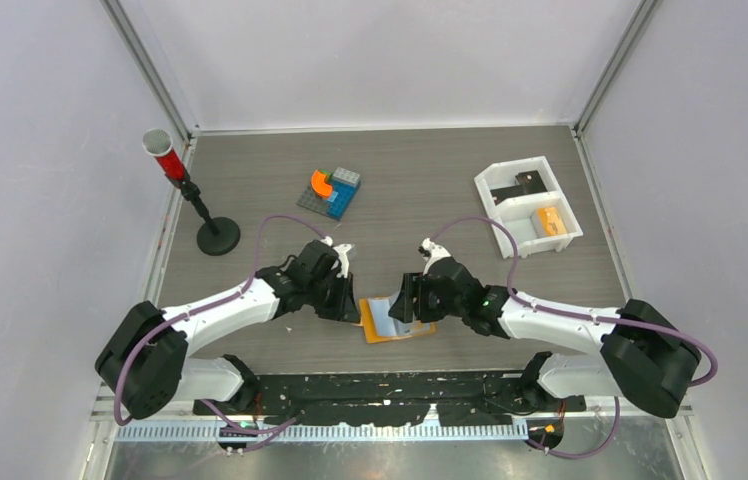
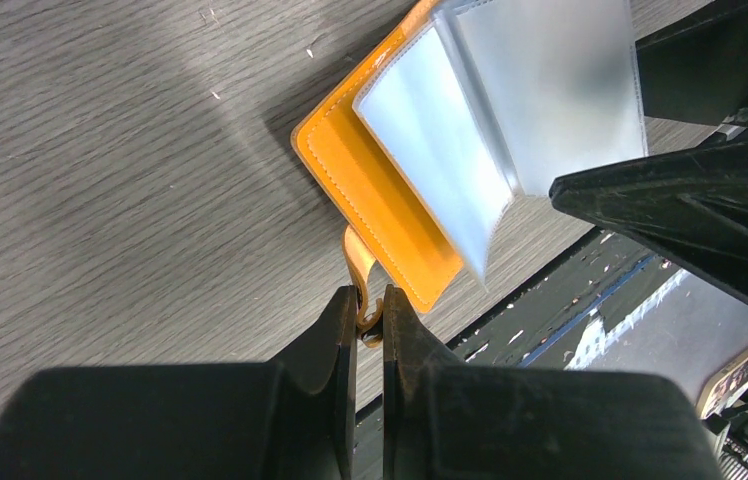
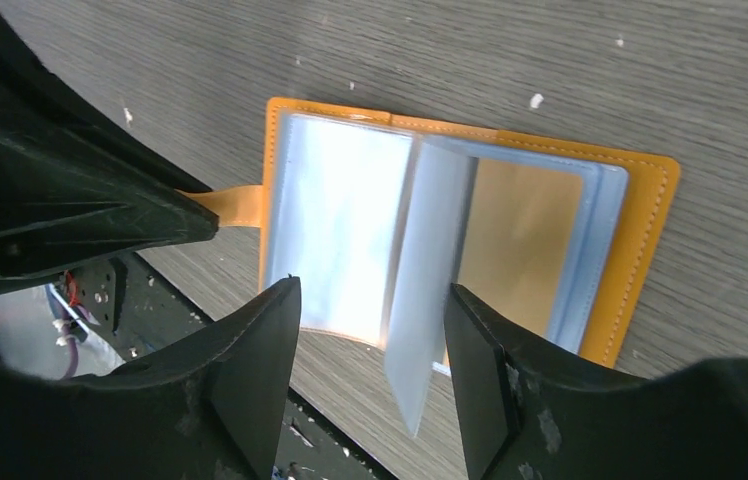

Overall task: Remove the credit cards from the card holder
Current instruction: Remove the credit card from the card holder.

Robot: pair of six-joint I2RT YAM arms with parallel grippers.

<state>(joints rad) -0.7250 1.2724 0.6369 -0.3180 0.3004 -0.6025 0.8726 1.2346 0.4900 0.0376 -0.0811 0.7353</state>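
The tan-orange card holder [image 1: 397,322] [image 2: 380,190] [image 3: 643,230] lies open near the table's front edge, its pale blue clear sleeves facing up. My left gripper [image 1: 354,304] [image 2: 371,300] is shut on the holder's small edge tab [image 2: 357,258] [image 3: 227,205]. My right gripper [image 1: 406,304] [image 3: 372,288] hovers open over the holder's near edge. One loose sleeve [image 3: 428,300] stands up between its fingers, touching neither. A dark flat credit card [image 1: 527,182] lies in the white tray's far compartment. I see a tan card inside one of the sleeves.
The white two-compartment tray [image 1: 490,207] sits at the back right, a small orange block [image 1: 550,220] in its near compartment. A stack of toy bricks [image 1: 331,191] is at the back centre. A black stand with a red cup [image 1: 175,170] is at the back left.
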